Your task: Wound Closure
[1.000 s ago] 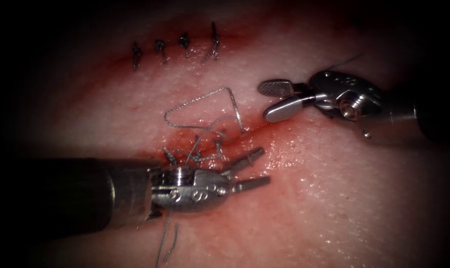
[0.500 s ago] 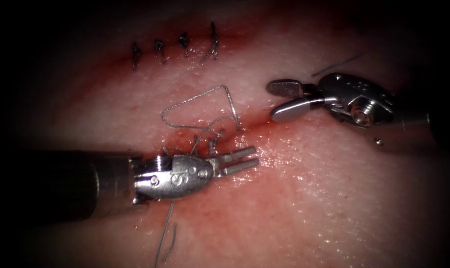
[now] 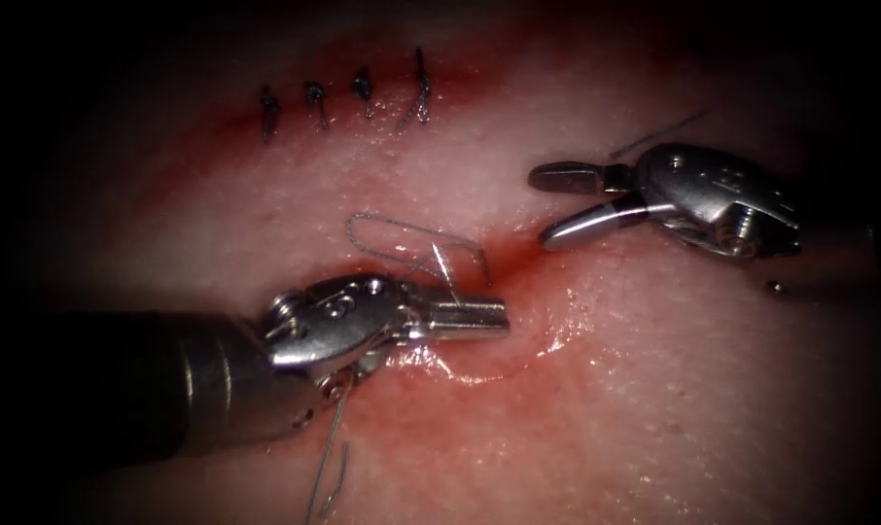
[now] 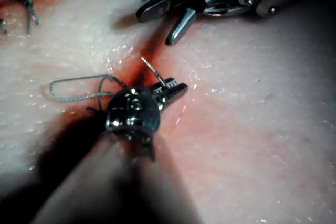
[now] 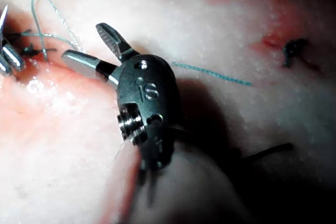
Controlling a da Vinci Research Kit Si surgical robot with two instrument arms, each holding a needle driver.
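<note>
My left tool lies over the cut in the middle of the tissue. Its jaws are shut on the needle. A short stiff end sticks up just behind the jaws, also seen in the left wrist view. From there the thread runs in a flat loop to the left of the cut. My right tool hovers to the upper right with its jaws open and nothing in them.
Several finished stitches with dark cut ends sit in a row along a separate cut at the upper left. A loose thread tail trails below the left tool's wrist. A short strand lies behind the right tool. Red fluid wets the cut.
My left tool has moved up over the cut and its jaws have gone from open to shut on the needle. The thread loop has flattened. The right tool has drifted slightly right.
</note>
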